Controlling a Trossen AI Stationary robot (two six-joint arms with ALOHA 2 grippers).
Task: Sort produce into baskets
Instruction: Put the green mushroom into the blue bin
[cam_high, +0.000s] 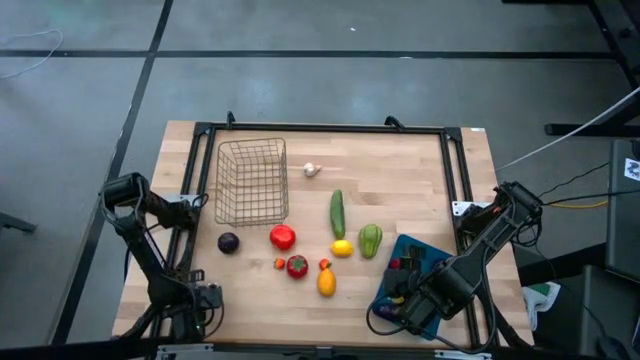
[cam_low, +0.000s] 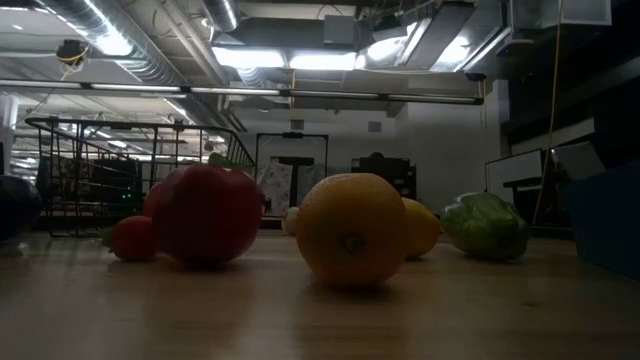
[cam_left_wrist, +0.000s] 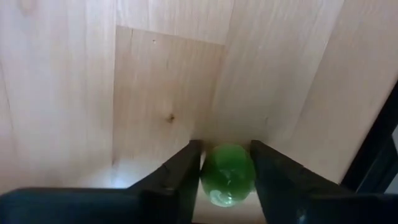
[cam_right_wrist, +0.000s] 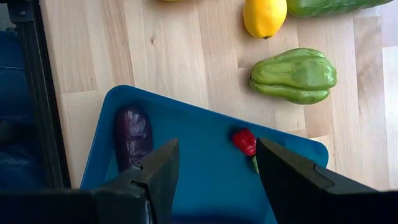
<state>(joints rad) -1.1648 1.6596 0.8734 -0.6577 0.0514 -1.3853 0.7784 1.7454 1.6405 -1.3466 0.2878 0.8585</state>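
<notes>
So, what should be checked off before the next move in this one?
1. Left end effector set on a piece: ok, its fingers press both sides of the green round piece.
2. That piece clear of the table: cannot tell.
3. Right end effector free: ok, open and empty above the teal tray.
4. Tray contents settled: ok, the eggplant and the small red piece lie inside.
5. Wire basket upright: ok.
6. Sorting finished: not ok, the cucumber and other pieces lie loose on the table.
</notes>
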